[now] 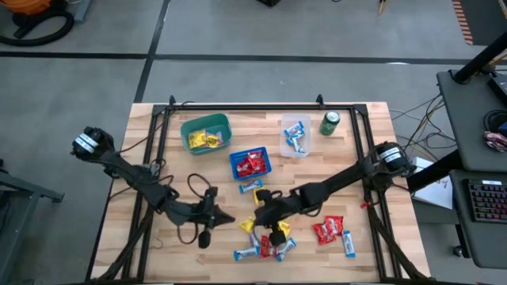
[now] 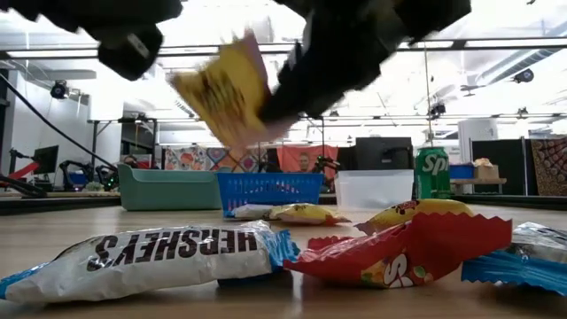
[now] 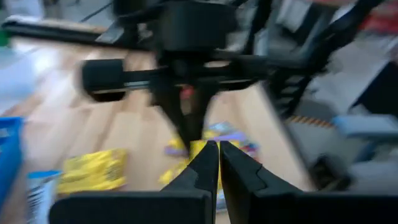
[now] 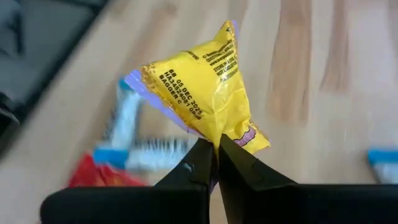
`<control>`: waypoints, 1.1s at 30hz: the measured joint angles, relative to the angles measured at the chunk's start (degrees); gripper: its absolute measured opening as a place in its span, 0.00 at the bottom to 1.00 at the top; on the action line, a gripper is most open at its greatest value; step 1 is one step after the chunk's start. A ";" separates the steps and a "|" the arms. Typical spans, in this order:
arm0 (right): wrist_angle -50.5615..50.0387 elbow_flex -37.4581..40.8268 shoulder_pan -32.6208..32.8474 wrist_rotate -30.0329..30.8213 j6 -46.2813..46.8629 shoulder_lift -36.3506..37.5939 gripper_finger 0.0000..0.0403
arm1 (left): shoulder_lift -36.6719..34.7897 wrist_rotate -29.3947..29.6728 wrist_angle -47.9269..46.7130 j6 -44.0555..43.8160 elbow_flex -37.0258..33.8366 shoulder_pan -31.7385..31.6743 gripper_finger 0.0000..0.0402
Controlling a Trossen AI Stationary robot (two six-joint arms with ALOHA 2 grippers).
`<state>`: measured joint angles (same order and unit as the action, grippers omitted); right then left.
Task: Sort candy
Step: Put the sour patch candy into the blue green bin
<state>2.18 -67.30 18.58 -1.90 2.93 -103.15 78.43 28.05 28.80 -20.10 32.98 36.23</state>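
Near the front edge of the bench, the right gripper has its fingers pinched on one yellow candy, lifted above a loose pile of red, yellow and blue-and-white candies. Beside it the left gripper hangs with fingers closed and empty. Toward the back edge stand three containers: green basket, blue basket, clear tub.

**Wooden table and what lies on it**

The wooden table carries a green basket, a blue basket, a clear container and a green drink can toward its far edge. Loose candies lie nearer: a blue-and-white bar, a cluster of mixed wrappers, and red packets beside another bar.
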 joint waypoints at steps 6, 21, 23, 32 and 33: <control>23.67 5.95 -3.49 -16.68 0.98 1.13 0.03 | 0.00 0.01 12.87 0.07 -5.62 4.18 0.07; 38.31 5.94 -5.89 -24.74 9.71 -0.51 0.03 | 9.06 8.95 15.09 9.04 1.67 5.31 0.52; 38.17 5.85 -6.26 -24.70 10.55 -0.51 0.03 | 10.65 8.99 15.01 9.53 3.53 5.35 0.53; 34.16 5.81 -6.59 -24.06 9.51 -0.57 0.03 | 13.48 9.07 14.20 8.48 6.36 5.73 0.45; 33.74 5.81 -6.61 -24.06 9.14 -0.57 0.03 | 13.42 9.09 14.13 8.35 6.35 5.72 0.43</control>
<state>35.92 -61.49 11.97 -25.96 12.08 -103.72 91.86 37.14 42.93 -11.75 39.33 41.95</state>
